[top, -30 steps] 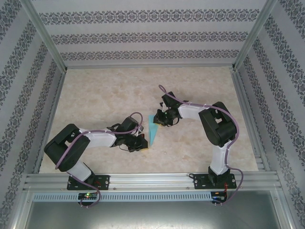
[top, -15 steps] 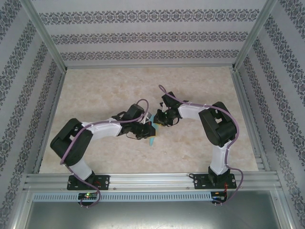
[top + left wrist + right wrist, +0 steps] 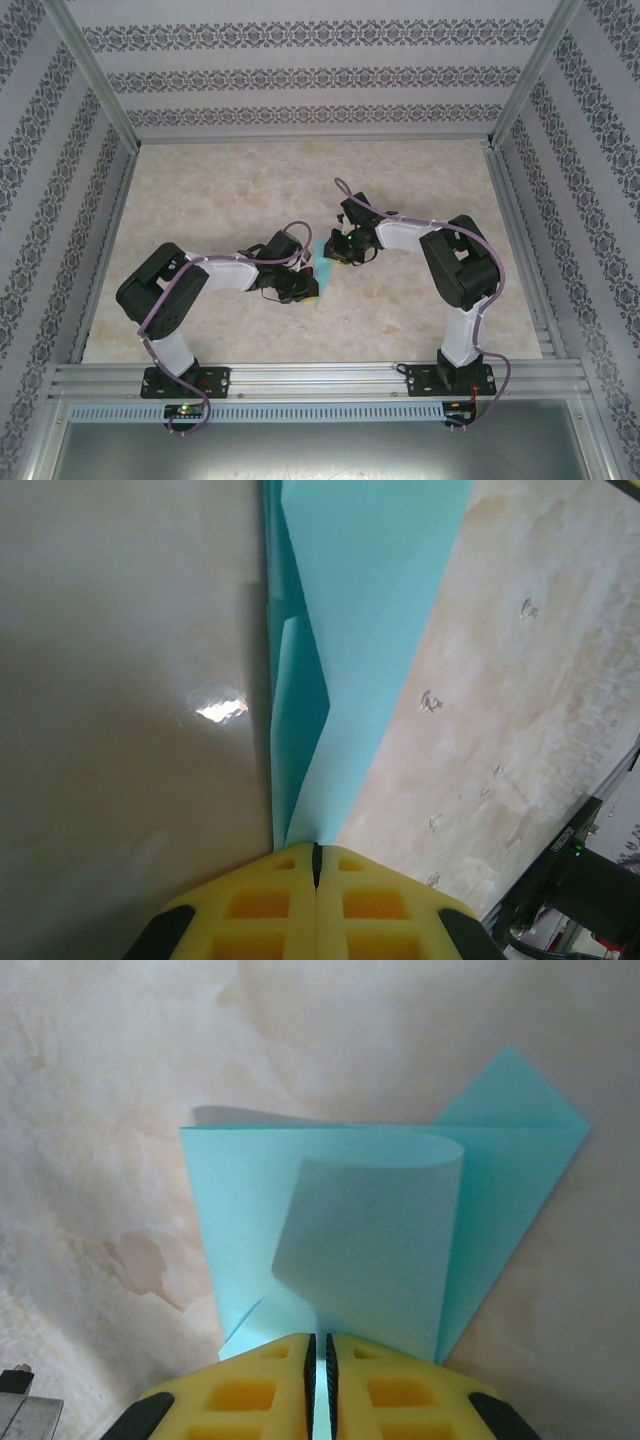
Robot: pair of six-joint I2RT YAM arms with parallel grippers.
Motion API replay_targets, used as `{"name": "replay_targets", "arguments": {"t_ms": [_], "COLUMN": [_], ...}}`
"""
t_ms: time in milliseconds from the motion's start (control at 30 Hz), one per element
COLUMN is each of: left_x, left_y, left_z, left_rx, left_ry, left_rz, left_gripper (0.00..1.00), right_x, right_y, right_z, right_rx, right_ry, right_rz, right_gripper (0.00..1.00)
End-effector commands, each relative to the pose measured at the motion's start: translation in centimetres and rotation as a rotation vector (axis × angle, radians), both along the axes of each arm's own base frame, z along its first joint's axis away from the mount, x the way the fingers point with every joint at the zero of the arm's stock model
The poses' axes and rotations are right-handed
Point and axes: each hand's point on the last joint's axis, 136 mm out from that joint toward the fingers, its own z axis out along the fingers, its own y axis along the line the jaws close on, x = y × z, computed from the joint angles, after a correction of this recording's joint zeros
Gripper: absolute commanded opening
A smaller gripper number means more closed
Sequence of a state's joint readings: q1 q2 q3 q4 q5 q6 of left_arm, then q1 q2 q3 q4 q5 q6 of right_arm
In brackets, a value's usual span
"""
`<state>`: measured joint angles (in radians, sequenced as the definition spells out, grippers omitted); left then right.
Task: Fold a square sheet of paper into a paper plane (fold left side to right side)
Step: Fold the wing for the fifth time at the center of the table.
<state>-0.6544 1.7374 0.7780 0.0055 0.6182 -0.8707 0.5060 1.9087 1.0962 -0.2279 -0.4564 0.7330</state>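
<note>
The square sheet of paper [image 3: 322,260] is light turquoise and lies folded into a narrow pointed shape mid-table between both arms. In the left wrist view the paper [image 3: 370,610] tapers down to my left gripper [image 3: 316,848], whose yellow fingers [image 3: 260,905] pinch the paper's narrow end between their tips. From above, the left gripper [image 3: 306,287] sits on the paper's left edge. My right gripper [image 3: 336,256] is slightly open around the paper's far-right edge. In its wrist view a turquoise strip shows between the tips [image 3: 320,1345], and a flap of the paper [image 3: 370,1230] curls up loosely.
The marbled tabletop [image 3: 230,190] is fenced by aluminium rails [image 3: 300,378] at the near edge and by patterned walls [image 3: 300,75] on three sides. The right arm's base [image 3: 570,880] shows at the lower right of the left wrist view.
My left arm swung in from the paper's near-left side onto the paper, and less turquoise shows from above. The right arm has stayed put, still slightly open.
</note>
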Motion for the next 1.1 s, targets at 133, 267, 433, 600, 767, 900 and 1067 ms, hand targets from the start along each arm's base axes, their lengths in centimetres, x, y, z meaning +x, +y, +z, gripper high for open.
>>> {"name": "replay_targets", "arguments": {"t_ms": [133,267,433,600,767,900,1067], "left_x": [-1.9,-1.9,-1.9,-1.9,-1.9,-2.0,-2.0], "left_y": [2.3,2.3,2.3,2.3,2.4,2.3,2.4], "left_z": [-3.7,-3.6,-3.5,-3.4,-3.3,-3.3,-3.3], "left_rx": [0.139,0.151,0.156,0.163,0.166,0.167,0.167], "left_ry": [0.072,0.07,0.067,0.063,0.064,0.065,0.069], "left_rz": [0.011,0.003,-0.001,-0.002,-0.005,-0.009,-0.009], "left_gripper": [0.03,0.02,0.02,0.02,0.02,0.02,0.01], "right_x": [0.9,-1.3,-4.3,-5.9,-6.1,-6.0,-5.6], "right_y": [-0.2,-0.9,0.1,2.1,3.2,3.3,2.9], "right_z": [4.8,5.5,5.2,4.1,2.5,1.0,-0.1], "right_rx": [0.044,0.038,0.101,0.138,0.139,0.106,0.065], "right_ry": [-0.137,-0.131,-0.101,-0.082,-0.054,-0.034,-0.026], "right_rz": [-0.02,-0.008,0.028,0.069,0.081,0.095,0.101], "right_gripper": [0.14,0.09,0.07,0.07,0.07,0.07,0.07]}}
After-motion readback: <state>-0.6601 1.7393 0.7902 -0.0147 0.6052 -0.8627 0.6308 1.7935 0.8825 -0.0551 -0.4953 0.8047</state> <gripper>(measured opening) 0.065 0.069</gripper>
